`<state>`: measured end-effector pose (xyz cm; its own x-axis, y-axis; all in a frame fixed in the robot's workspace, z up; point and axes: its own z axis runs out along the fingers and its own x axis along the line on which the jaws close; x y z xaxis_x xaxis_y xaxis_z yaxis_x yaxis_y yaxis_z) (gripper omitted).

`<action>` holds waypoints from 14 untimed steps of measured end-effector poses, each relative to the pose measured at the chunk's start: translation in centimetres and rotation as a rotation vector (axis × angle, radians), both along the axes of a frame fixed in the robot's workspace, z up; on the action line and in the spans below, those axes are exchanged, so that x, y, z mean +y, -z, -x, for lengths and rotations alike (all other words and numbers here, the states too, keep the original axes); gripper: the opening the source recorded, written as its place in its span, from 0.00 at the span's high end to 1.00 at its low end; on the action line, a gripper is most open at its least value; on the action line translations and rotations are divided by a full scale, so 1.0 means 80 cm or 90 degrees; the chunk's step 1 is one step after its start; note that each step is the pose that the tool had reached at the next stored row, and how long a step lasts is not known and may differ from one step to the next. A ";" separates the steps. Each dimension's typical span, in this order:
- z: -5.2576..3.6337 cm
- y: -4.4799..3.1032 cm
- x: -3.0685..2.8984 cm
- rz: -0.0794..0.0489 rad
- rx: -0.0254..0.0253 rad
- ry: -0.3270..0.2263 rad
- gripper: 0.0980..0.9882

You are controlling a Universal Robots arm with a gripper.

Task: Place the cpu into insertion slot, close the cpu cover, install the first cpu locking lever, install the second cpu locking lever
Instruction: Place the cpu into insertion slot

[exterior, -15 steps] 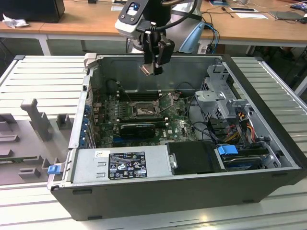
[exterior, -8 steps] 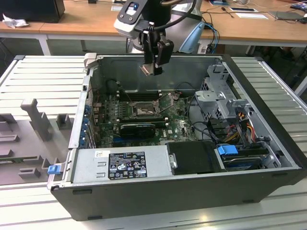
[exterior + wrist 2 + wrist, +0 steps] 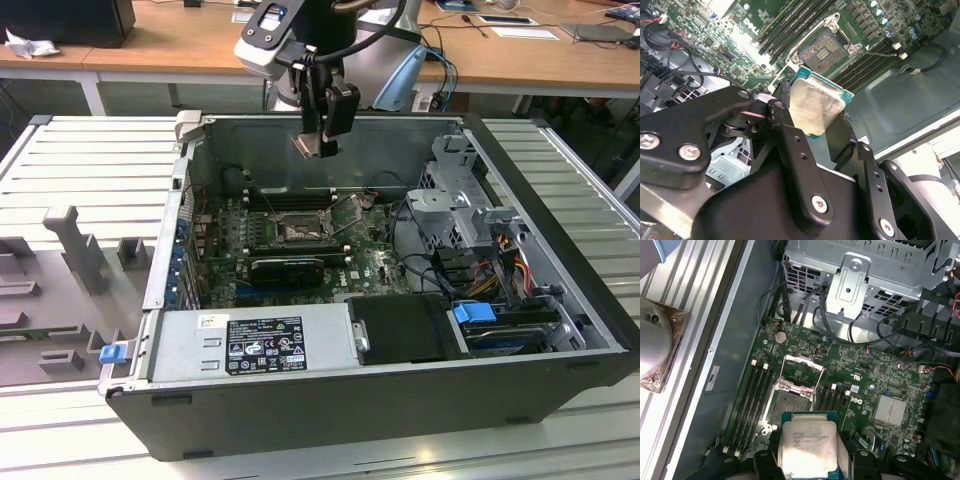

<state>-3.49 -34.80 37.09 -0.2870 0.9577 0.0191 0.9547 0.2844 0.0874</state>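
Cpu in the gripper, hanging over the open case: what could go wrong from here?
The gripper pinches the cpu only by its edges, above the board; a slip could drop it onto the insertion slot. The cpu cover stands open beside the slot, so the gripper might clip it descending.

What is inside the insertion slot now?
Nothing sits in the insertion slot: its dark centre is bare, the cpu cover raised. The gripper holds the cpu above it. In the first wrist view the cpu hides one edge of the slot.
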 end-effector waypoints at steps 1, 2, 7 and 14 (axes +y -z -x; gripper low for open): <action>0.000 0.0000 0.0000 0.000 0.0000 0.003 0.52; 0.000 0.0000 0.0000 0.000 0.0000 0.010 0.52; 0.000 0.0000 0.0000 0.000 0.0000 0.030 0.52; 0.000 0.0000 0.0000 0.000 0.0000 0.062 0.52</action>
<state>-3.49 -34.80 37.09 -0.1925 0.9811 0.0191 0.9779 0.1901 0.0873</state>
